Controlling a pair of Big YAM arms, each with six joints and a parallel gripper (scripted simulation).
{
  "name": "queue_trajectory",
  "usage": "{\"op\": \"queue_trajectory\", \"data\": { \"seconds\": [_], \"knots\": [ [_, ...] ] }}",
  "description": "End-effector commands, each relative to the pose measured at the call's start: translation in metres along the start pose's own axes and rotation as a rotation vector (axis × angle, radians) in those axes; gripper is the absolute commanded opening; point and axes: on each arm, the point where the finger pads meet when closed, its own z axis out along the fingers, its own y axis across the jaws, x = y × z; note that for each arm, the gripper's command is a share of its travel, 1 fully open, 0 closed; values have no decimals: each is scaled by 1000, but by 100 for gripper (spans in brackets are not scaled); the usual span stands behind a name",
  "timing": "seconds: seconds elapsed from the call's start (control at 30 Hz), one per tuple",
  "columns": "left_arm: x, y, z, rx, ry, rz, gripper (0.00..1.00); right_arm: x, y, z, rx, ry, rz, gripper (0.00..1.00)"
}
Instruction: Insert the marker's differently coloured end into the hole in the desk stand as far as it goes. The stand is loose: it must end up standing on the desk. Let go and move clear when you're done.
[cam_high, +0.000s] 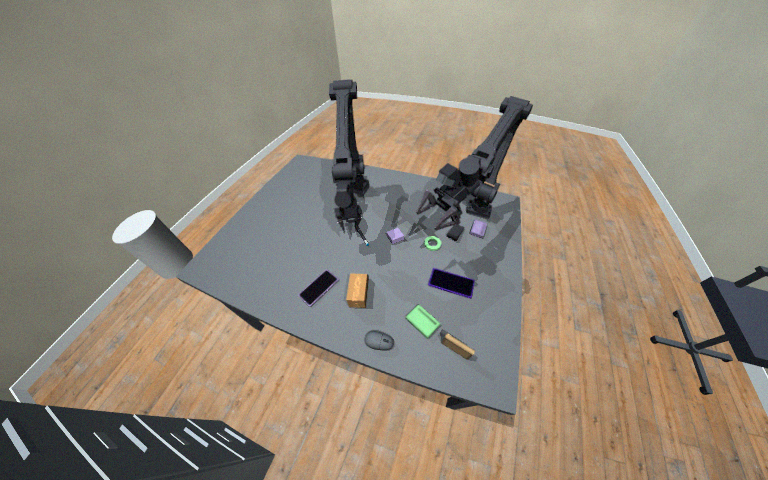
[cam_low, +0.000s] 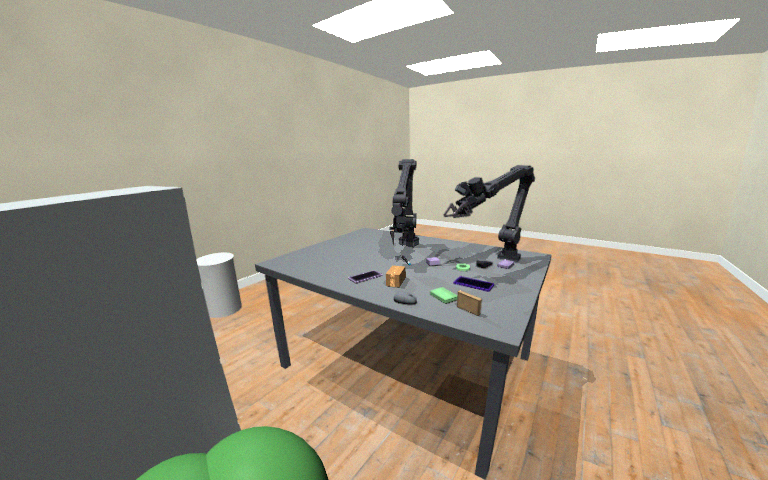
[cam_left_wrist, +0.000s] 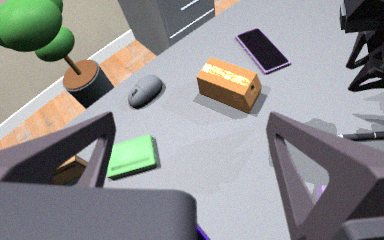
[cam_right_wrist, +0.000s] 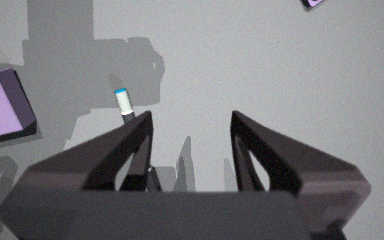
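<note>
The marker (cam_high: 360, 233) (cam_left_wrist: 365, 136) (cam_right_wrist: 124, 102) lies on the desk, dark-bodied, with a white section and blue tip at one end. The orange-brown stand (cam_high: 356, 290) (cam_low: 395, 276) (cam_left_wrist: 227, 85) lies lengthwise; the left wrist view shows a small dark hole in its end face. My right gripper (cam_high: 346, 233) (cam_left_wrist: 349, 78) (cam_right_wrist: 191, 119) is part open and empty, low beside the marker, which passes behind its left finger in the right wrist view. My left gripper (cam_high: 428, 220) (cam_left_wrist: 191, 120) is wide open and empty, raised above the desk, away from both.
A purple-rimmed phone (cam_high: 318, 287) (cam_left_wrist: 263, 50) lies beside the stand. A purple block (cam_high: 395, 234) lies near the marker. A green ring, black block and second purple block (cam_high: 478, 228) lie under or near my left arm. A mouse (cam_high: 378, 340), green box (cam_high: 422, 320) and tan block (cam_high: 457, 345) lie farther out.
</note>
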Motion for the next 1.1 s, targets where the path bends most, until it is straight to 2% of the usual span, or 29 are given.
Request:
{"op": "queue_trajectory", "data": {
  "seconds": [0.0, 0.13, 0.17, 0.23, 0.3, 0.33, 0.57, 0.8, 0.9, 0.97, 1.0, 1.07],
  "knots": [
    [-85, 63, -35, -203, -198, -85, 100, 12, 14, -4, -25, -43, -87, 49],
    [-95, 103, -51, -316, -231, -156, 100, 31, 23, 3, -52, -36, -127, 49],
    [-99, 111, -47, -296, -195, -134, 100, 21, 21, -1, -47, -52, -114, 49],
    [-109, 126, -63, -362, -256, -168, 100, 38, 27, 5, -62, -35, -137, 49],
    [-109, 126, -63, -362, -256, -168, 100, 38, 27, 5, -62, -35, -137, 49],
    [-118, 141, -71, -380, -260, -186, 100, 40, 25, 5, -63, -33, -135, 49],
    [-141, 188, -111, -539, -366, -257, 100, 70, 41, 14, -105, -24, -191, 49],
    [-155, 211, -142, -630, -435, -289, 100, 83, 48, 18, -125, -24, -215, 49],
    [-158, 204, -140, -616, -430, -275, 100, 75, 40, 15, -115, -35, -192, 49],
    [-161, 206, -144, -626, -445, -281, 100, 87, 42, 20, -121, -19, -190, 49],
    [-173, 207, -168, -650, -487, -275, 100, 91, 44, 21, -126, -13, -195, 49],
    [-173, 207, -168, -654, -487, -273, 100, 91, 44, 21, -127, -13, -194, 49]
  ]
}}
